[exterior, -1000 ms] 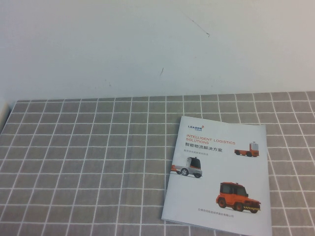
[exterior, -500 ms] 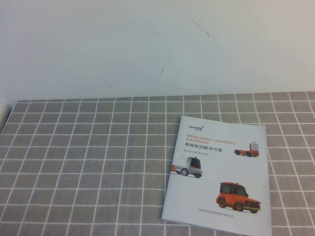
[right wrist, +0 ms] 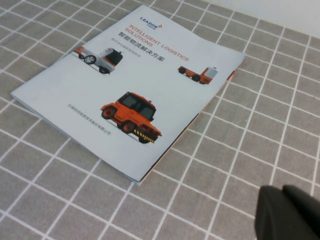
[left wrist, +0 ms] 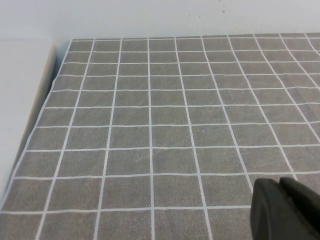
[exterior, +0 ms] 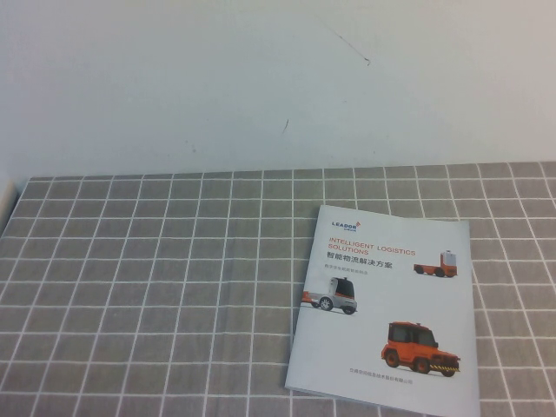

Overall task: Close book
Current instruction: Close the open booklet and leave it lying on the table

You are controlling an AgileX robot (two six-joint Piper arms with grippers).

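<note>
A thin white book (exterior: pixel 387 313) lies closed and flat on the grey checked cloth, at the right front of the table, its cover printed with orange vehicles and orange lettering. The right wrist view shows the same book (right wrist: pixel 135 85) whole, cover up. My right gripper (right wrist: pixel 290 212) hovers above the cloth beside the book, apart from it, fingers pressed together and holding nothing. My left gripper (left wrist: pixel 285 207) hangs over bare cloth far from the book, also shut and empty. Neither gripper appears in the high view.
The checked cloth (exterior: pixel 156 278) covers the table up to a white wall (exterior: pixel 261 78) at the back. Its left edge meets a bare white tabletop strip (left wrist: pixel 20 100).
</note>
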